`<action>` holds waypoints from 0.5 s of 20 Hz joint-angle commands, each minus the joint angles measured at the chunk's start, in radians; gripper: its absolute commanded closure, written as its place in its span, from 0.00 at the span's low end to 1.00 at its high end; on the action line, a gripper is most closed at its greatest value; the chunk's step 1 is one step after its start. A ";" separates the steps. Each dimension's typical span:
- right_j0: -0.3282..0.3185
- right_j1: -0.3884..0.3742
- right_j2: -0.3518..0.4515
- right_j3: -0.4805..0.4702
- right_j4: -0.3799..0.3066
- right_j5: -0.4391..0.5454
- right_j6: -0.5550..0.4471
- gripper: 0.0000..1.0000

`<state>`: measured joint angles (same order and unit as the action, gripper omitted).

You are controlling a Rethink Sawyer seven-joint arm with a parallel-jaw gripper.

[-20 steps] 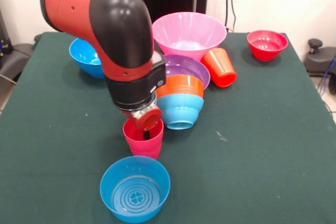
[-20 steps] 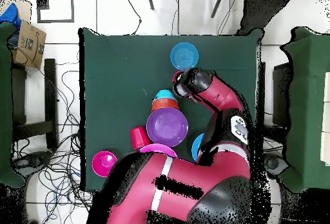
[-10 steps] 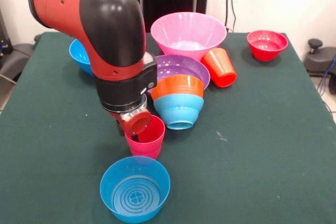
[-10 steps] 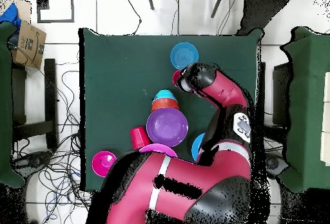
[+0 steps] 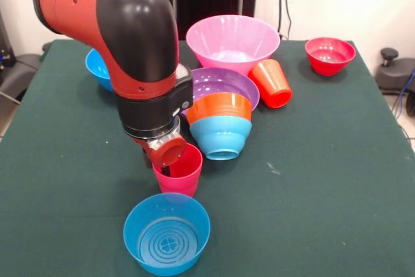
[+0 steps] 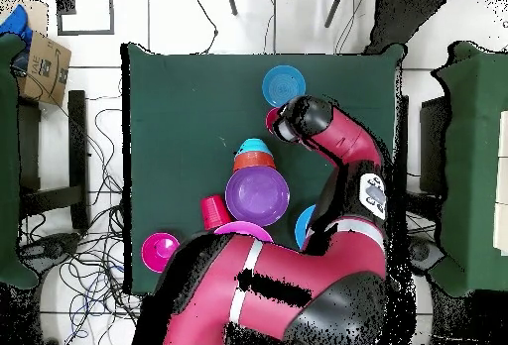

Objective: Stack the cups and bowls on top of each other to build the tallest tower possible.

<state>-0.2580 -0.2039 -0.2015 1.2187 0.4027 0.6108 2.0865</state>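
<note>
Green table [image 5: 337,160]: gripper [image 5: 172,168] dips into the pinkish-red cup [image 5: 181,174], its grip hidden by the wrist. Just nearer stands a blue bowl [image 5: 166,233]; behind, the tower [image 5: 222,124]. Bare cloth on both sides; overhead hides the cup

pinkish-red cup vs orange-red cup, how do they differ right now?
The pinkish-red cup stands upright under the arm; the orange-red cup lies tilted against the pink bowl. The pinkish-red cup has a stepped body; the orange-red cup is smooth. Both are small plastic tumblers.
</note>
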 commanded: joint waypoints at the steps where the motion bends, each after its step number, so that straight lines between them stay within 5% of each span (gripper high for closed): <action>1: 0.021 -0.058 0.031 -0.021 0.000 0.184 0.168 0.00; 10: 0.017 -0.109 0.026 -0.035 -0.025 0.317 0.118 0.00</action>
<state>-0.2571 -0.2621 -0.2271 1.2185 0.4023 0.7859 2.0865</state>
